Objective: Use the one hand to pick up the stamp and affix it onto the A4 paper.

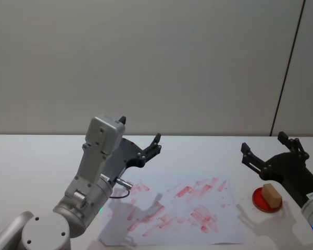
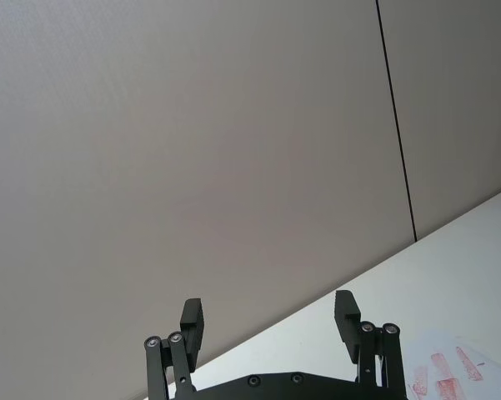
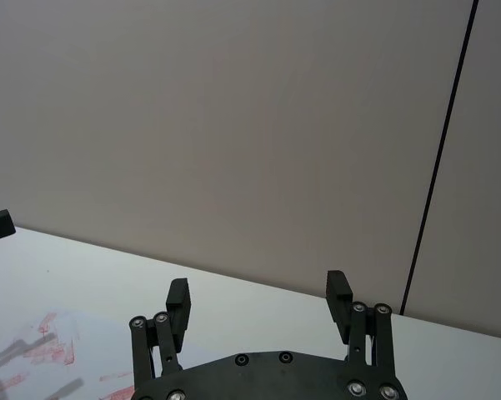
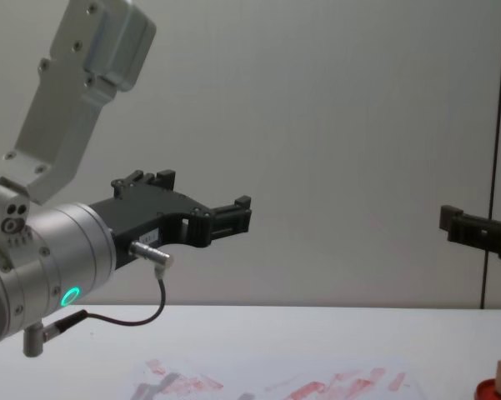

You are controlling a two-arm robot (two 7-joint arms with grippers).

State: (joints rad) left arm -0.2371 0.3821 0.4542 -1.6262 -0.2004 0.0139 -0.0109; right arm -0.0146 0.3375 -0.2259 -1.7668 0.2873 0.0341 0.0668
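The stamp (image 1: 271, 195) lies on a round red pad (image 1: 257, 201) at 3 o'clock from the A4 paper (image 1: 173, 209). In the head view its long axis runs from about 10 o'clock to 4 o'clock, and a broad pale face is turned up. The pad sits just beside the sheet's right edge, with a narrow strip of white table (image 1: 31, 156) between them. The hand (image 1: 264, 144), the robot's right gripper, hovers above the table at 12 o'clock from the stamp. Its black fingers (image 3: 338, 293) are spread wide with nothing between them, and they point towards roughly 10 o'clock. The sheet's far edge lies nearly parallel to the wall (image 1: 146, 62), and a band of table runs beyond it. Its right edge slants slightly outward towards the robot. The red marks streak across it from 7 o'clock towards 1 o'clock. The left gripper (image 1: 140, 130) is raised over the sheet's far left corner, spread apart likewise and aimed at 2 o'clock. It is well apart from the hand.
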